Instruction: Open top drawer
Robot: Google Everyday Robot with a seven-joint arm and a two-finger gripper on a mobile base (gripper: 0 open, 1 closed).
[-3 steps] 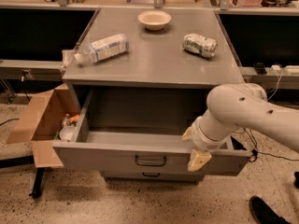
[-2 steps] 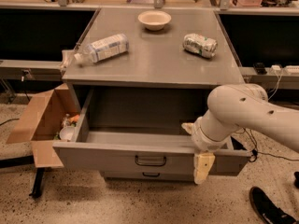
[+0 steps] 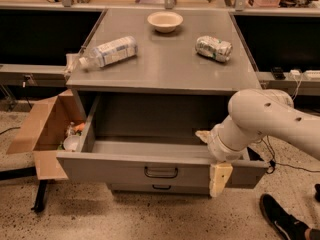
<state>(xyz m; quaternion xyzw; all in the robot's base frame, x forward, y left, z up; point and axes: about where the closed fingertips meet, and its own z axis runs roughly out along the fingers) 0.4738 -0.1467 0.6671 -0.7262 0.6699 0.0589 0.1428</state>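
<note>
The top drawer [image 3: 115,168] is a grey metal drawer pulled far out of the cabinet, and its inside looks empty. Its small dark loop handle [image 3: 161,172] sits at the centre of the front panel. My gripper [image 3: 212,157] is at the right end of the drawer front, to the right of the handle. One cream finger [image 3: 220,179] hangs down in front of the panel. The other fingertip [image 3: 202,135] points into the drawer behind it. The fingers stand apart. A lower drawer [image 3: 161,187] shows just beneath, shut.
On the cabinet top [image 3: 165,69] lie a plastic bottle [image 3: 110,51], a bowl [image 3: 165,20] and a crushed can [image 3: 213,48]. An open cardboard box [image 3: 45,129] with rubbish stands at the left. A person's shoe [image 3: 280,219] is on the floor at the lower right.
The finger in front of the drawer panel has swung lower and a little to the right. The drawer stays pulled out as before.
</note>
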